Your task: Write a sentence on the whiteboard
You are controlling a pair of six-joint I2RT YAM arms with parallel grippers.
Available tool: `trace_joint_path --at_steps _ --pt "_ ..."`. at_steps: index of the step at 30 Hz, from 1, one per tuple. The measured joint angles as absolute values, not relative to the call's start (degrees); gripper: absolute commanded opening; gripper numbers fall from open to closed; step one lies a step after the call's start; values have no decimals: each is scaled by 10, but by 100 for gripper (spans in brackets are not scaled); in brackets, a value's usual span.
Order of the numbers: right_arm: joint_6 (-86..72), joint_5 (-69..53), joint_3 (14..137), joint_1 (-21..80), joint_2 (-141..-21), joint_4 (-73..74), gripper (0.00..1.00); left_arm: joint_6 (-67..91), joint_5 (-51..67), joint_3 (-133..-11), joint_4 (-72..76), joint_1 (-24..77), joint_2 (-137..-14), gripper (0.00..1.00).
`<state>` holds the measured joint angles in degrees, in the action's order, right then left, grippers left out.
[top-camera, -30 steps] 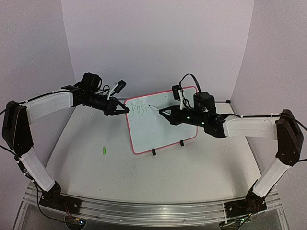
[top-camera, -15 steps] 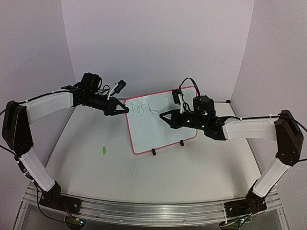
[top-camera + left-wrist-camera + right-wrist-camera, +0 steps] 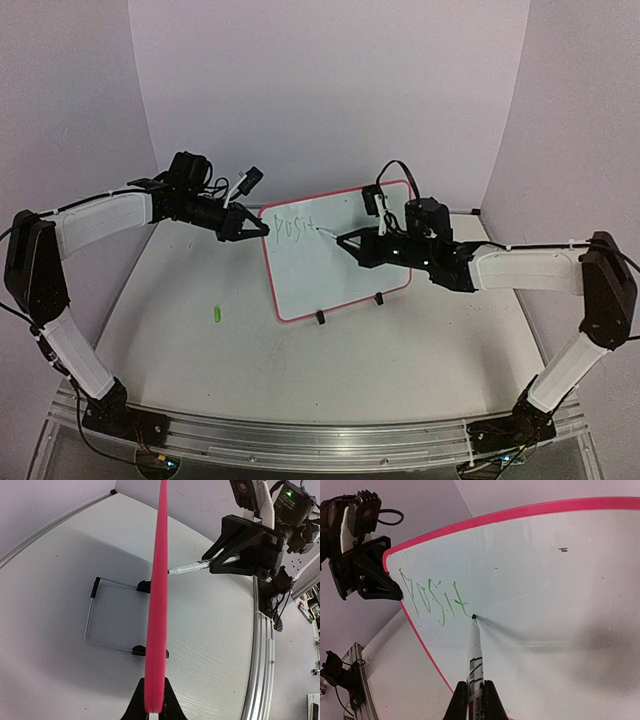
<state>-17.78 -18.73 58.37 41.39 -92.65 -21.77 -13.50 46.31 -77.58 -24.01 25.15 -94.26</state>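
The whiteboard [image 3: 335,265] stands upright on two black clip feet mid-table, red-pink rim. Green letters of the sentence [image 3: 432,599], reading roughly "POSIT", run along its top left; they also show in the top view [image 3: 293,226]. My left gripper [image 3: 262,228] is shut on the board's left rim, seen edge-on in the left wrist view [image 3: 157,630]. My right gripper [image 3: 474,700] is shut on a white marker [image 3: 474,660]; its dark tip touches the board just right of the last letter. The marker shows in the left wrist view [image 3: 187,568] too.
A small green marker cap [image 3: 215,314] lies on the table left of the board. A wire stand [image 3: 107,611] sits behind the board. The metal rail [image 3: 300,440] runs along the near edge. Lilac walls close in the back and sides.
The right gripper has moved the marker along the top line, adding strokes: the writing grew from "POSI" to "POSIT". The left gripper has kept still on the rim.
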Motion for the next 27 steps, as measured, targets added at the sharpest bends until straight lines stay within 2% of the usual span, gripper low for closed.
trace_joint_path --at_steps 27 --pt "-172 -174 595 414 -920 -217 0 -135 463 -776 -240 252 -942 0"
